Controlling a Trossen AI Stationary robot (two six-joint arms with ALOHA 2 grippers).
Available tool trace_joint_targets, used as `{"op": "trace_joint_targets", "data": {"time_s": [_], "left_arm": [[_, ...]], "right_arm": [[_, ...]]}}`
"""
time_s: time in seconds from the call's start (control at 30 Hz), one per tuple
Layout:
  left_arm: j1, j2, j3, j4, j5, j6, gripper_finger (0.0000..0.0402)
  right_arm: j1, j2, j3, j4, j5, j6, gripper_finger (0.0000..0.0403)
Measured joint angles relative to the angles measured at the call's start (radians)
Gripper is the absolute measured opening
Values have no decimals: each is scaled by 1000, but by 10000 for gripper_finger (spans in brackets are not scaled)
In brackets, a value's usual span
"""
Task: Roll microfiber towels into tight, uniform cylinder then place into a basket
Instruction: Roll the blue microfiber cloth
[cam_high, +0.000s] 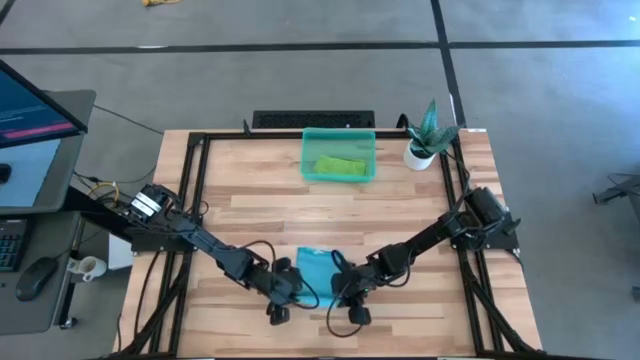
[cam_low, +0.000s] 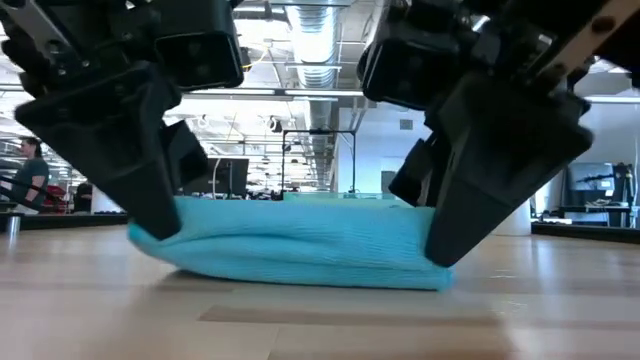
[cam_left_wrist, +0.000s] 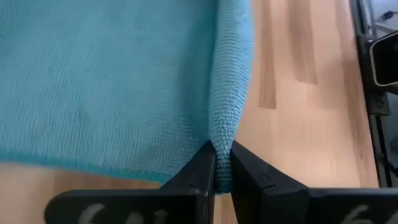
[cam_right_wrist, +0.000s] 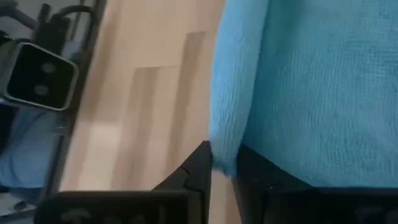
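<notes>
The turquoise blue microfiber towel (cam_high: 317, 268) lies near the table's front edge as a folded-over bundle (cam_low: 300, 250) between my two grippers. My left gripper (cam_left_wrist: 222, 152) is shut on its left end and my right gripper (cam_right_wrist: 225, 158) on its right end. The lime green towel (cam_high: 338, 166) lies rolled inside the teal basket (cam_high: 308, 158), which stands at the table's far middle. My left gripper pinches the thick folded edge of the blue towel at its left end (cam_left_wrist: 222, 134) between its two fingers, several layers. The fingers slant down from the table's left. The towel's underside (cam_low: 300, 282) rests on the table. My right gripper pinches the blue towel's rolled-over edge at its right end (cam_right_wrist: 225, 140) between its two fingers. The fingers slant down from the table's right. The towel sags between the two grippers with its bottom on the table.
A small white pot with a green plant (cam_high: 424, 140) stands at the far right, beside the basket. A black frame (cam_high: 190, 170) runs round the table's edges. Bare wood (cam_high: 300, 215) lies between the blue towel and the basket.
</notes>
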Motion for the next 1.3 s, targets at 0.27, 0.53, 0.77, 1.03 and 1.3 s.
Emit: {"op": "trace_joint_targets", "data": {"time_s": [0.27,0.53,0.77,1.03,1.3], "left_arm": [[-4,0,20,-83,1,-125,23],[-4,0,20,-88,-30,-133,22],[20,0,21,-23,-51,-134,23],[31,0,21,-8,-154,-216,23],[31,0,21,-10,-159,-218,23]], "right_arm": [[9,0,16,-8,-19,15,74],[1,-10,20,-41,-8,28,74],[71,-92,65,-177,120,-2,74],[163,-95,65,-63,320,-105,74],[134,-21,65,-40,323,-107,74]]}}
